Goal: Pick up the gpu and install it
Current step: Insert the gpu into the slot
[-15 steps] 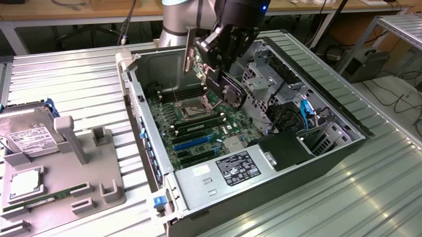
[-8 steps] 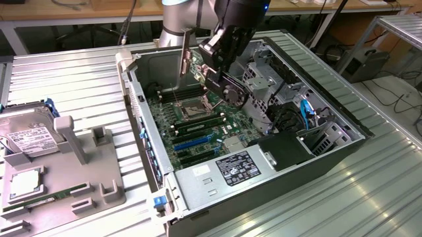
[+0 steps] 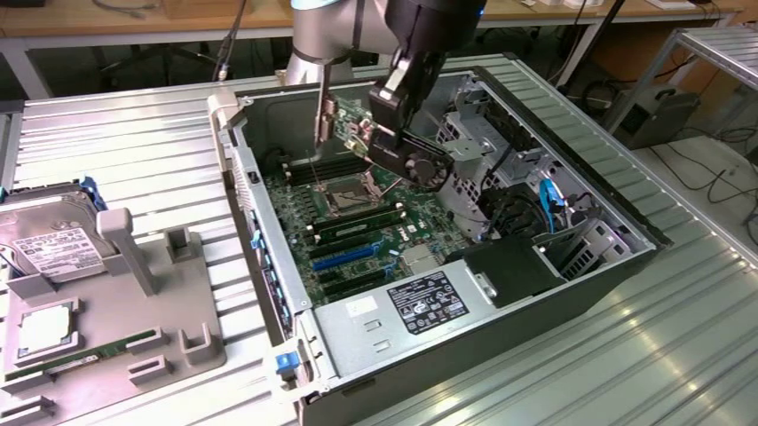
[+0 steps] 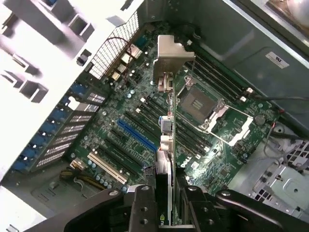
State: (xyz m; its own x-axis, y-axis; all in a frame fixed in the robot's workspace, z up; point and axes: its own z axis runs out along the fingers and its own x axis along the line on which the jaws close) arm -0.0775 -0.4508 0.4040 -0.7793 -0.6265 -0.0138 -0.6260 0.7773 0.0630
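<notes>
The gpu [image 3: 346,120] [image 4: 165,130] is held in the air inside the open computer case [image 3: 240,177], edge-down over the motherboard [image 3: 355,222] [image 4: 227,140], with no part of it seen touching the board. Its silver bracket [image 4: 171,53] is carried at the end away from the gripper [image 3: 376,135] [image 4: 166,195], presumably so that it can be matched to the case's perforated rear wall [image 4: 113,46]. The card is pinched across its thin faces by the jaws, which are pressed against either side of the board; this grip appears chosen to keep the connector edge free and facing the slots. In the wrist view the card is seen crossing beside the CPU socket [image 4: 198,104] and the memory slots, while the blue expansion slot [image 4: 136,135] lies off to one side, apart from the card, so seating is judged not yet done. Outside the case, on the exterior view's left, a hard drive [image 3: 53,253] and a memory stick [image 3: 89,355] are left on a grey fixture [image 3: 177,337].
</notes>
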